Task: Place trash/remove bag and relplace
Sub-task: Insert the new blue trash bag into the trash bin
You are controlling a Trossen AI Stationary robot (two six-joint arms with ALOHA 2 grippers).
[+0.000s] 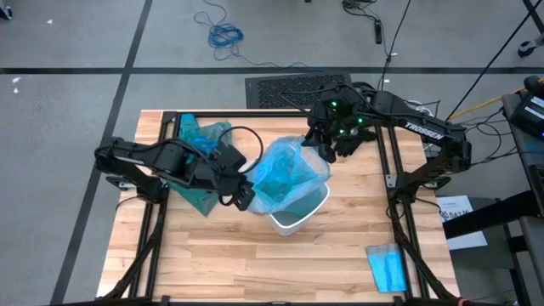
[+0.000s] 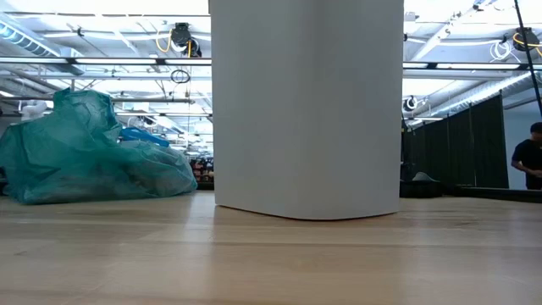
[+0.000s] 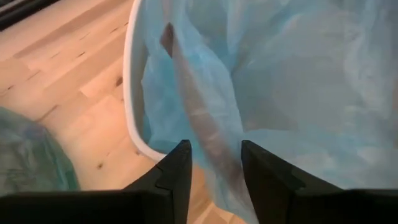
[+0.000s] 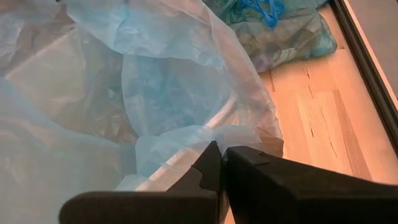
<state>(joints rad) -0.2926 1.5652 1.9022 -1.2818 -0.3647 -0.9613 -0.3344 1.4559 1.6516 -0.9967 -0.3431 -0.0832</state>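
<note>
Pale sky-blue plastic liner (image 1: 285,174) is draped inside and over the rim of the white bin (image 1: 299,217) near the middle of the wooden counter (image 1: 212,263). The left tool (image 3: 214,165) sits at the bin's left rim, fingers parted, a fold of blue plastic between them, not pinched. The right tool (image 4: 221,168) is at the far right rim, fingers closed on the liner's edge. The teal-green bag (image 2: 89,157), filled and bunched, lies on the counter left of the bin. A folded blue sheet (image 1: 388,268) lies at the near right corner.
</note>
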